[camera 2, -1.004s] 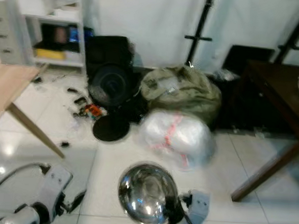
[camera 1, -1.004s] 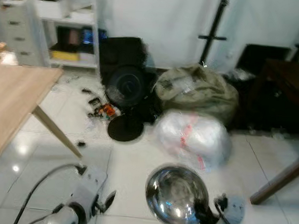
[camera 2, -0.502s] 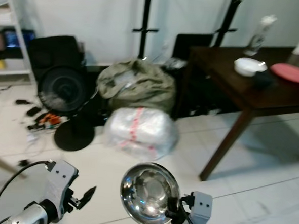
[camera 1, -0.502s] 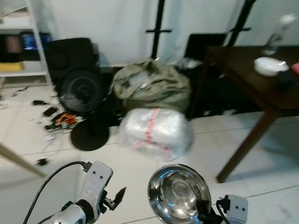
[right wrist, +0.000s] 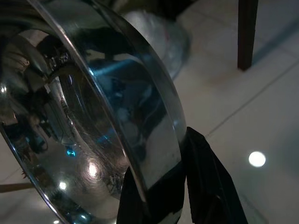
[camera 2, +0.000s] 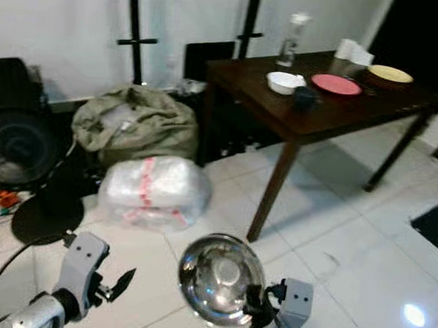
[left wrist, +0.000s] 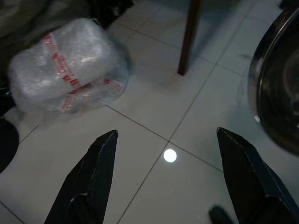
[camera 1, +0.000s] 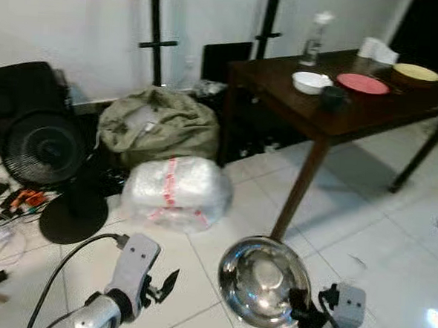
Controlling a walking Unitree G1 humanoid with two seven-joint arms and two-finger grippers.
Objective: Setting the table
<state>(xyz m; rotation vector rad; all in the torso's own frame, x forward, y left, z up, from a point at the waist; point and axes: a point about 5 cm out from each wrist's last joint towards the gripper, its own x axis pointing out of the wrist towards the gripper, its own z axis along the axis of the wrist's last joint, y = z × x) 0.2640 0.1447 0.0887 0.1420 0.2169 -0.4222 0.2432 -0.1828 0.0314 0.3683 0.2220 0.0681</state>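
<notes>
Carrying the steel bowl toward the dark dining table — far right.
Right gripper pinches its rim; left gripper gapes empty — next, walk closer.

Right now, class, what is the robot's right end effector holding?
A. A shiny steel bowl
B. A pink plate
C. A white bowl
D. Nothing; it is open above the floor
A. The right end effector grips the rim of the shiny steel bowl, its black fingers pinching the edge, while the pink plate and white bowl sit on the dark table.
</notes>
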